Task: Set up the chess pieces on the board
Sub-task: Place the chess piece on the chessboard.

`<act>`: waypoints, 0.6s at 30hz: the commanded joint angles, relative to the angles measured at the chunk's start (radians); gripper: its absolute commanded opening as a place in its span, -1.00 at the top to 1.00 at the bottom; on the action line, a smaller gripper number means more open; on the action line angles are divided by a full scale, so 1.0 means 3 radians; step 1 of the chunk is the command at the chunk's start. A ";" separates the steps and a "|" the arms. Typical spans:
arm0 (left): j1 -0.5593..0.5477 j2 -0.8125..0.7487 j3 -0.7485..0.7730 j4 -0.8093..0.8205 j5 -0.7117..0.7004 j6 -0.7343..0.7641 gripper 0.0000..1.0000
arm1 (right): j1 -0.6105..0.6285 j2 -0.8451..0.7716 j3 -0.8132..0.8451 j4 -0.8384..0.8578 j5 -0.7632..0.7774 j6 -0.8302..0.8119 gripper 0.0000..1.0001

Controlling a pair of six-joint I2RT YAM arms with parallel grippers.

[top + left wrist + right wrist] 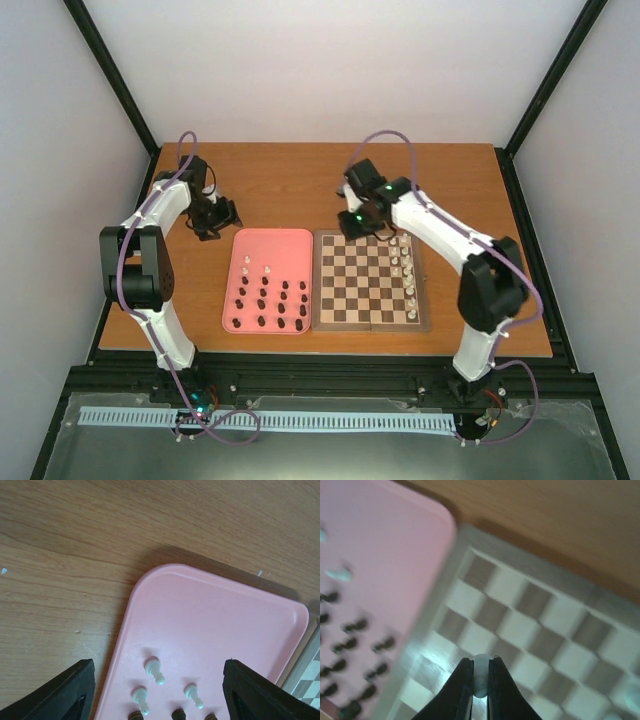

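The board (369, 325) lies right of centre, with several white chess pieces (408, 275) lined along its right side. My right gripper (362, 225) hovers over the board's far-left corner. In the right wrist view it (480, 672) is shut on a small white piece (481, 680) above the checkered squares (520, 625). My left gripper (218, 222) hangs open over the far-left corner of the pink tray (270, 233). Between its fingers (159, 685) three white pawns (154, 670) stand on the tray, untouched. Several dark pieces (283, 305) fill the tray's near half.
The pink tray (210, 610) sits directly left of the board, their edges nearly touching. Bare wooden table (300, 180) stretches behind both. Dark pieces (355, 626) show blurred at the left of the right wrist view.
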 commanded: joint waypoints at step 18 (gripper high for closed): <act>-0.0012 0.0003 0.0106 -0.0012 0.0020 0.0043 -0.58 | -0.0503 -0.1159 -0.2066 0.0150 0.0261 0.0277 0.94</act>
